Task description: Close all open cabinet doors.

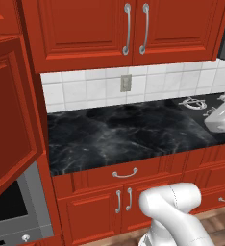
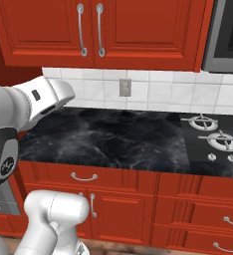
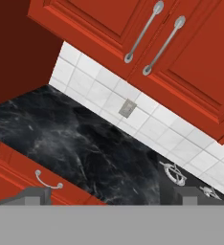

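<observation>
Approach stage, nothing yet contacted. Open cabinet door [image 1: 11, 120] swung out at far left, above grey oven [image 1: 18, 211]; upper pair over black counter [image 1: 129, 134] shut. Gripper [image 3: 109, 198] fingers spread, empty. Next: leftward reach, push door shut.

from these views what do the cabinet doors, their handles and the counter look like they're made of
Cabinet doors: likely painted or lacquered wood, glossy red with raised panels.
Handles: look like brushed or polished metal, a silver sheen on curved bars.
Counter: seems polished stone such as marble or granite, black with pale veins and soft reflections. All rendered, so only appearance.
</observation>
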{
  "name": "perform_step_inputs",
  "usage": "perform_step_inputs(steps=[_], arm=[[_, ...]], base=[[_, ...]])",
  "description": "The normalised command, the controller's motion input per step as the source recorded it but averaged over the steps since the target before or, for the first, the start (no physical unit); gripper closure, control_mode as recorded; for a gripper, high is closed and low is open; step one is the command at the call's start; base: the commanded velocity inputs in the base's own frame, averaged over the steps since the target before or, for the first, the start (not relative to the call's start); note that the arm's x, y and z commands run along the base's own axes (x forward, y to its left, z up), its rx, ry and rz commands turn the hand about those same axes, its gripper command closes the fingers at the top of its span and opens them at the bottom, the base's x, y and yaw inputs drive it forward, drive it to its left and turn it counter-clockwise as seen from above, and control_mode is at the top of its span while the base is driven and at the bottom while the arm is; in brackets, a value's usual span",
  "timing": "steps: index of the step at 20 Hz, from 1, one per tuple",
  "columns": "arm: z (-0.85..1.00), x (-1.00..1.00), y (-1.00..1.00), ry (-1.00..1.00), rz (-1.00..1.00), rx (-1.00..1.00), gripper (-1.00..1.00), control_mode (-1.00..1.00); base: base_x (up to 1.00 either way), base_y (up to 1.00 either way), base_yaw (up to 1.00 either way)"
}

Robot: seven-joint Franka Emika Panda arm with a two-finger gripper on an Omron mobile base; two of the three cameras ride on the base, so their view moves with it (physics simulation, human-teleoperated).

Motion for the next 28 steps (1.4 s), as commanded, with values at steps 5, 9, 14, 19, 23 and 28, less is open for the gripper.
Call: perform_step_inputs(steps=[5,9,14,19,23,28], arm=[[0.00,0.06,0.00,0.00,0.01,0.00,-1.00,-1.00],[0.00,0.00,0.00,-0.01,0.00,0.00,-1.00,-1.00],[0.00,0.00,0.00,0.00,0.00,0.00,-1.00,1.00],[0.00,0.00,0.00,0.00,0.00,0.00,-1.00,1.00],[0.00,0.00,0.00,0.00,0.00,0.00,-1.00,1.00],[0.00,0.00,0.00,0.00,0.00,0.00,-1.00,1.00]], base=[[0.00,0.00,0.00],[0.00,0.00,0.00],[-0.04,0.00,0.00],[-0.49,0.06,0.00],[-0.62,0.20,0.00],[-0.47,0.40,0.00]])
